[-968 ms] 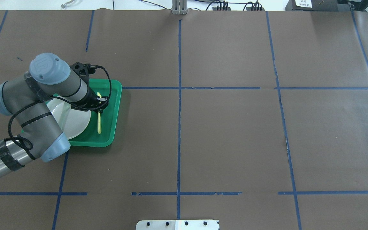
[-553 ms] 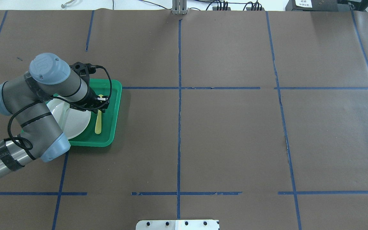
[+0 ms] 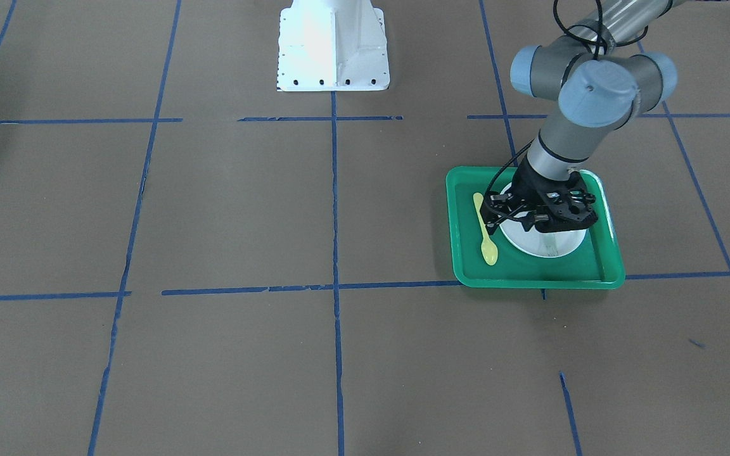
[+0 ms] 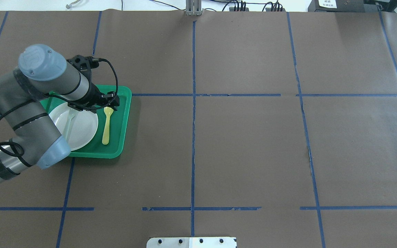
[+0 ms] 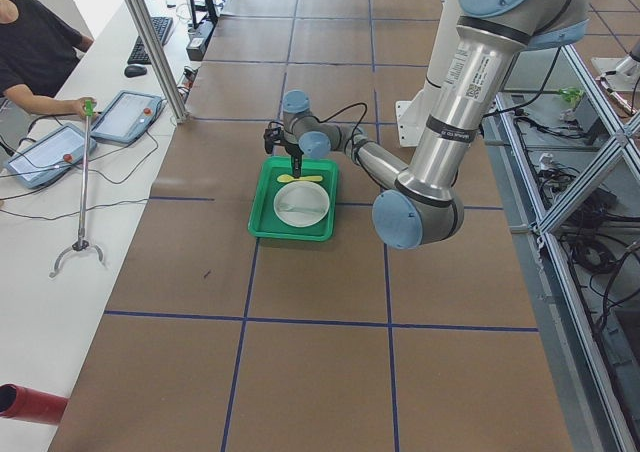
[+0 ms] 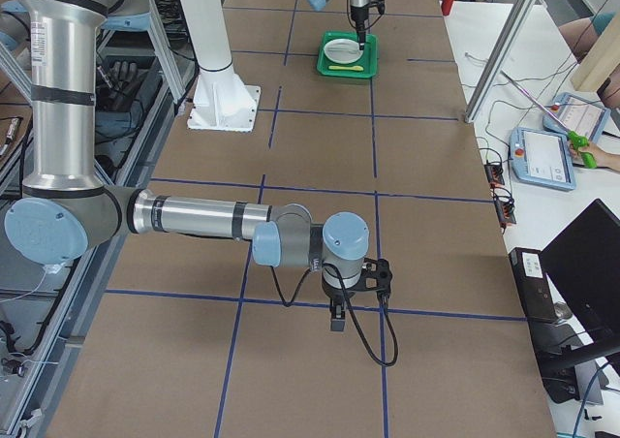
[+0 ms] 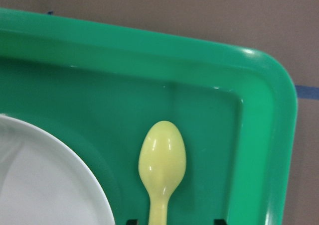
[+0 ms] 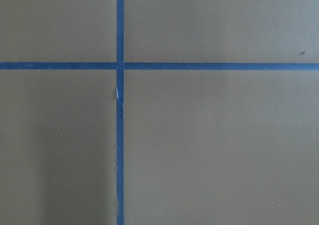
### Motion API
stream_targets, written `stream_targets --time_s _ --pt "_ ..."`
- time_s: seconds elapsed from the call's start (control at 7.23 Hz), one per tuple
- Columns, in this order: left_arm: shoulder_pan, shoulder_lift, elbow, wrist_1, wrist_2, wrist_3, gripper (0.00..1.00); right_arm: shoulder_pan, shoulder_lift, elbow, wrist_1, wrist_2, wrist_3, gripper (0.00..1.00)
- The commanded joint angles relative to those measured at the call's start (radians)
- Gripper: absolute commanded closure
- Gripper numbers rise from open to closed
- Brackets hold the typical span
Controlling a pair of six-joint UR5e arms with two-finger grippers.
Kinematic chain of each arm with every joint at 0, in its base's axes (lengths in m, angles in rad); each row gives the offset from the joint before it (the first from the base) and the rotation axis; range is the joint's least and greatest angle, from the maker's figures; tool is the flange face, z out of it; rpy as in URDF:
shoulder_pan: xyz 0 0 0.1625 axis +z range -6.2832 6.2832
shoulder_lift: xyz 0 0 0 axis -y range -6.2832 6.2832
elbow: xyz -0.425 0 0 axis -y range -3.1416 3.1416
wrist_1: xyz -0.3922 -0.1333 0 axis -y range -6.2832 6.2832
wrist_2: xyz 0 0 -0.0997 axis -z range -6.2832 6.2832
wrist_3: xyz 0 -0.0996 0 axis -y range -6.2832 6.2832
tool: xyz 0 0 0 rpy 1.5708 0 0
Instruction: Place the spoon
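Right end effector (image 6: 335, 322), foreground, over the tabletop (image 4: 246, 144): open or closed, cannot tell. Farther, left of the overhead frame — spoon (image 4: 106, 125) lies flat in green tray (image 4: 125, 113) beside white plate (image 4: 84, 131). Left end effector (image 4: 110, 103) above its bowl, jaws apart, empty. Placement looks done — only retreat remains.

The table (image 4: 246, 144) was covered in brown paper, crossed by a grid of blue tape lines (image 4: 193, 137). A green tray (image 4: 126, 117) lay flat on it. One tape line ran under the tray's end farthest from the white base (image 3: 332, 47), which stood well apart from the tray.
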Motion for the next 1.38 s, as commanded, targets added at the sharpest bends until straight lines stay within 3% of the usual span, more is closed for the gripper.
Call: stream_targets --time_s 0.0,0.14,0.41,0.83,1.11,1.24 --pt "-0.215 0.034 -0.041 0.082 -0.066 0.257 0.25 0.000 0.000 0.000 0.001 0.000 0.000 0.00" --pt "-0.319 0.101 -0.028 0.081 -0.171 0.433 0.26 0.000 0.000 0.000 0.001 0.000 0.000 0.00" --pt "-0.537 0.195 0.039 0.078 -0.256 0.745 0.26 0.000 0.002 0.000 -0.001 0.000 0.000 0.00" --pt "-0.800 0.183 0.414 0.093 -0.272 1.240 0.29 0.000 0.000 0.000 0.001 0.000 0.000 0.00" --pt "-0.806 0.205 0.398 0.125 -0.270 1.229 0.28 0.000 0.000 0.000 0.001 -0.002 0.000 0.00" --pt "-0.800 0.218 0.371 0.115 -0.273 1.146 0.15 0.000 0.000 0.000 -0.001 0.000 0.000 0.00"
